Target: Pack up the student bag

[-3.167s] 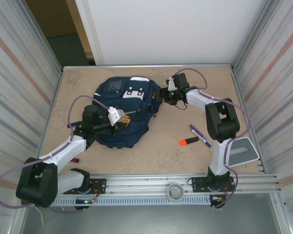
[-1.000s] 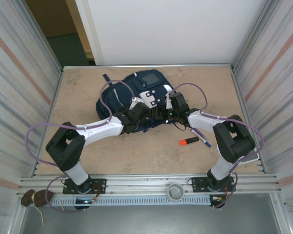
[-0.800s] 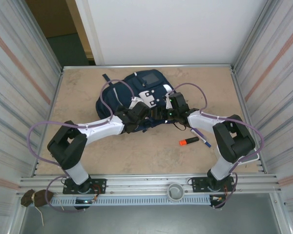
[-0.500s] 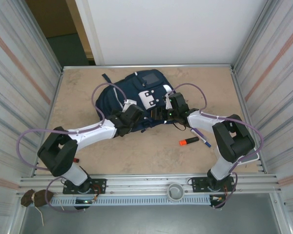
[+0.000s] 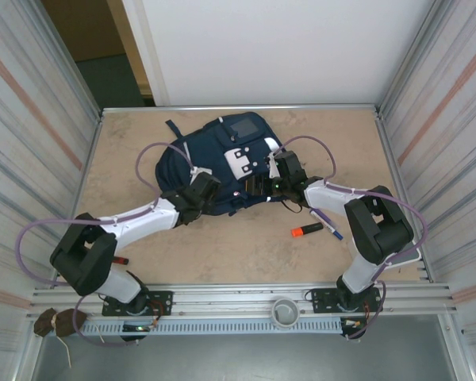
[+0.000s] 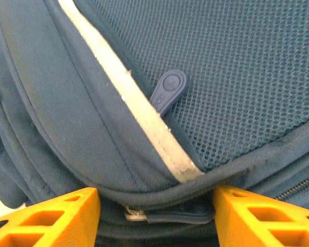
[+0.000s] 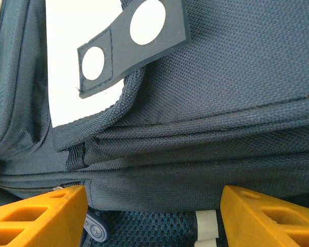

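The student bag (image 5: 222, 151) lies on the counter (image 5: 246, 246), between the two claws. The left claw (image 6: 154, 200) is spread wide, with the bag's seam and a blue zip puller (image 6: 167, 92) just ahead of it. The right claw (image 7: 152, 200) is likewise released. Fabric bulges between its fingers, perhaps touching them, and a white patch (image 7: 67, 62) lies beyond.

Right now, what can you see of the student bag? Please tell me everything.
The student bag is a large navy fabric backpack lying flat on the table, toward its far side. It has a grey square patch, a white patch, a thin white stripe, mesh panels and a zip pull. The left tool and right tool, both open, sit at its near edge.
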